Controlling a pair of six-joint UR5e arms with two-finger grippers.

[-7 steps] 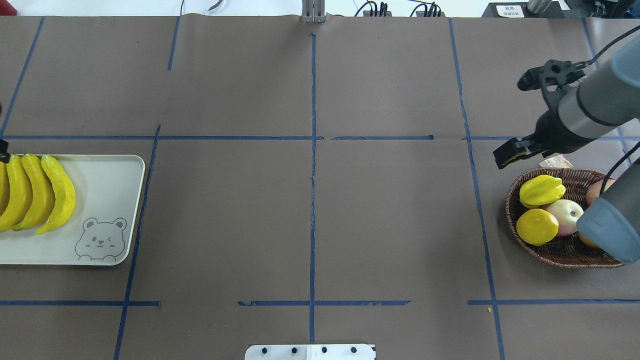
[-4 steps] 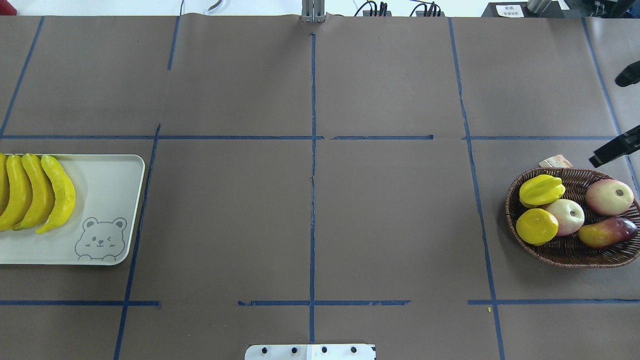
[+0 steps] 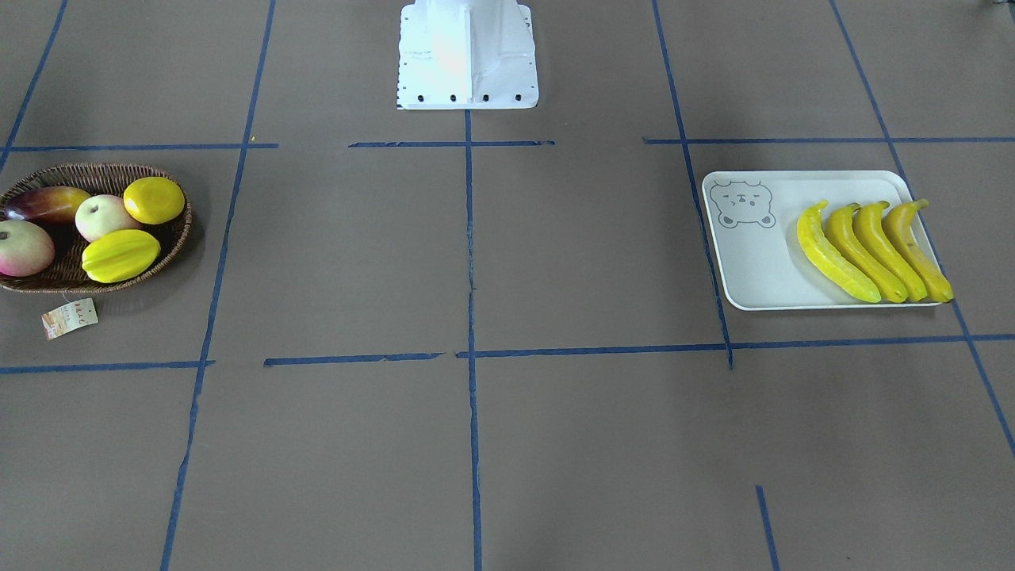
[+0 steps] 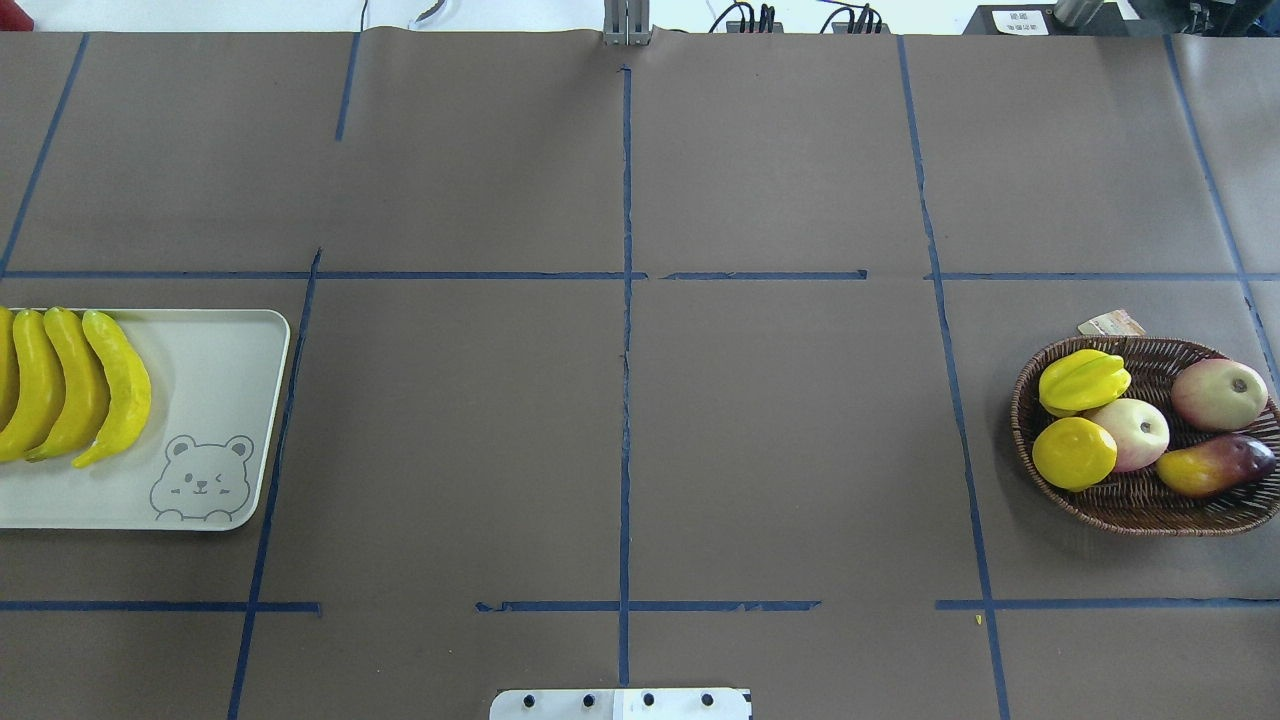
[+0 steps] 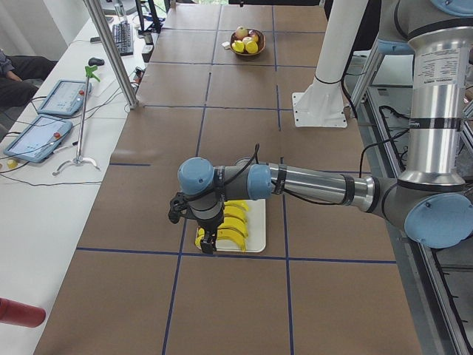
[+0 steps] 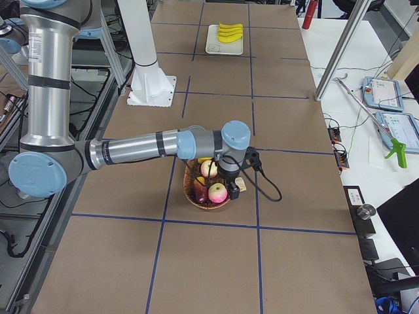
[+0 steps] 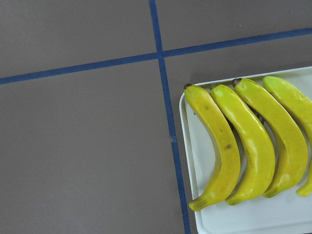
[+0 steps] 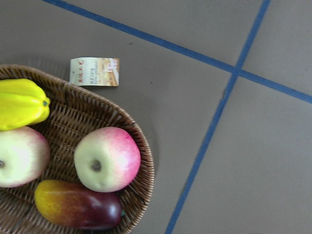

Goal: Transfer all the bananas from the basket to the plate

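Several yellow bananas [image 3: 872, 250] lie side by side on the white plate [image 3: 753, 274] with the bear face. They also show in the overhead view [image 4: 75, 385] and the left wrist view [image 7: 243, 141]. The wicker basket [image 4: 1022, 425] holds no banana. My left gripper [image 5: 207, 240] hangs over the plate's outer end, seen only in the exterior left view. My right gripper [image 6: 232, 190] hangs over the basket's outer side [image 6: 196, 199], seen only in the exterior right view. I cannot tell whether either is open or shut.
The basket holds a star fruit [image 4: 1083, 381], a lemon [image 4: 1073, 453], two apples [image 4: 1218, 394] and a mango [image 4: 1214, 465]. Its paper tag [image 4: 1110, 324] lies on the table beside it. The white robot base [image 3: 468, 55] stands at the table's edge.
The right arm, over the basket a second ago, has withdrawn to the right and left the overhead view. The dark left gripper tip at the plate's left edge has also gone from view.
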